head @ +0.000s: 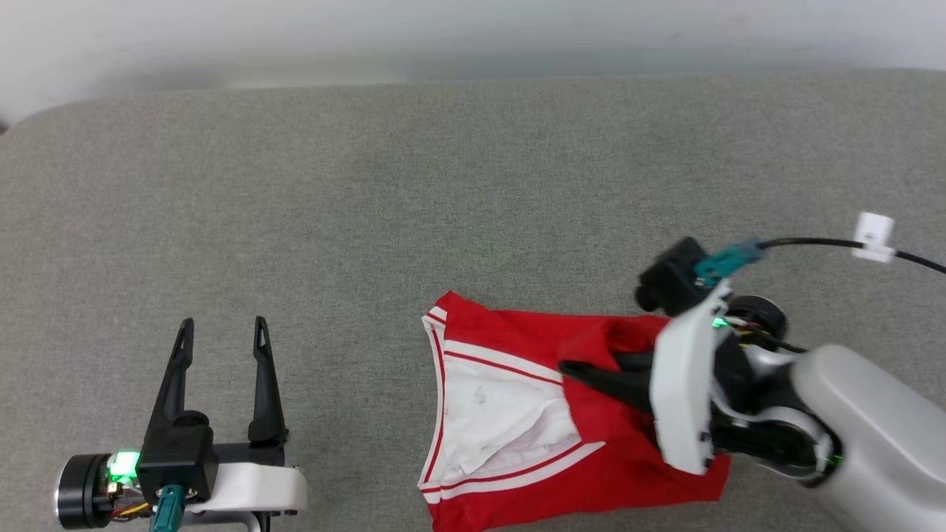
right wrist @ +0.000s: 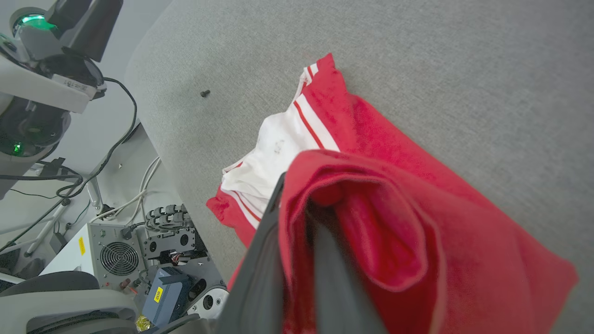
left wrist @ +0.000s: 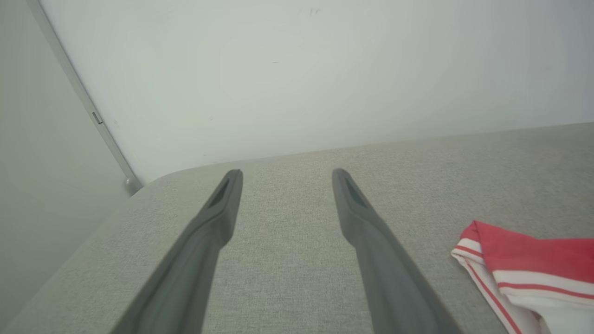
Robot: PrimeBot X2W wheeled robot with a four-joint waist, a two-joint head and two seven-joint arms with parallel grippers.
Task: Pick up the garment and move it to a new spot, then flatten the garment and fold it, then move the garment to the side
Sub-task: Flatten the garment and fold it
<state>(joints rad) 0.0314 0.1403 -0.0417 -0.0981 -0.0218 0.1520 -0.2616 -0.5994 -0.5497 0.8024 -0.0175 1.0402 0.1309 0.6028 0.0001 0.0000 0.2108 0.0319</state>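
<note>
My right end effector (head: 573,369) is pinched shut on a red fold of the shirt (head: 510,414), which runs toward 9 o'clock from my fingertips at the table's (head: 369,185) near edge; left end effector (head: 222,325) wide open, empty, farther off at 9 o'clock.

The garment (head: 613,443) is red with a white sleeve edged in red-and-white stripes; the table (head: 369,222) is speckled grey; the left gripper (head: 222,325) and right gripper (head: 569,367) have black fingers
</note>
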